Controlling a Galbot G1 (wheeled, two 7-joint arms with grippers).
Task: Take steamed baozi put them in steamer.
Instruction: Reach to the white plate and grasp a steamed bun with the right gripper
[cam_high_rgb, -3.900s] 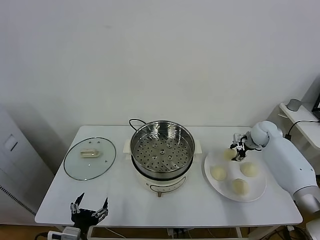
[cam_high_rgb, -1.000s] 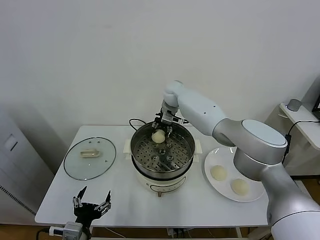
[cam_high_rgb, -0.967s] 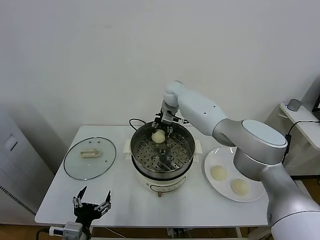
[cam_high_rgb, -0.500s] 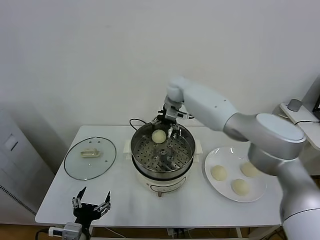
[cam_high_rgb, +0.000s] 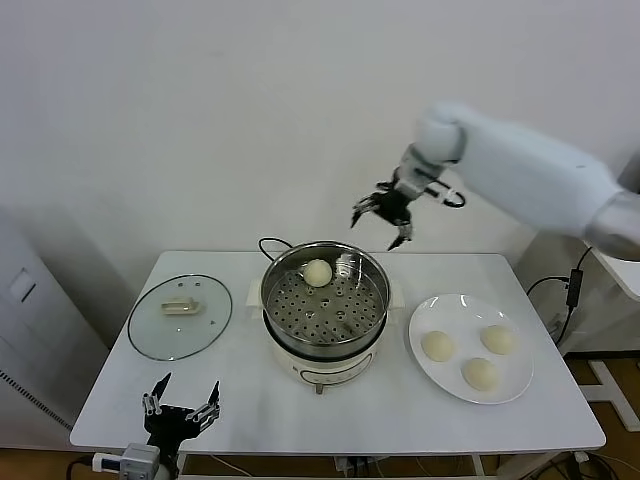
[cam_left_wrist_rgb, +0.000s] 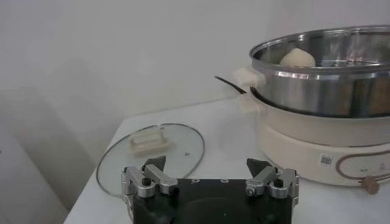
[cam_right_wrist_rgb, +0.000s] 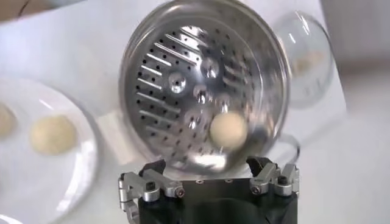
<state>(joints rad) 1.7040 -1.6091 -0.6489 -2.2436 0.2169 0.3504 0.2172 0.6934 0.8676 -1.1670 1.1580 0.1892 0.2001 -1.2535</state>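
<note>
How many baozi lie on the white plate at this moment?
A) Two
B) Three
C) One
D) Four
B: three baozi sit on the white plate, while a fourth baozi already lies on the perforated floor of the steamer.

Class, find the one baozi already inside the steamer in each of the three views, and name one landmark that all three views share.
Head view: the baozi lies at the back of the steamer basket.
Left wrist view: its top peeks over the steel rim.
Right wrist view: it lies on the perforated floor, just beyond the open right gripper.
Shared landmark: the glass lid beside the steamer.
</note>
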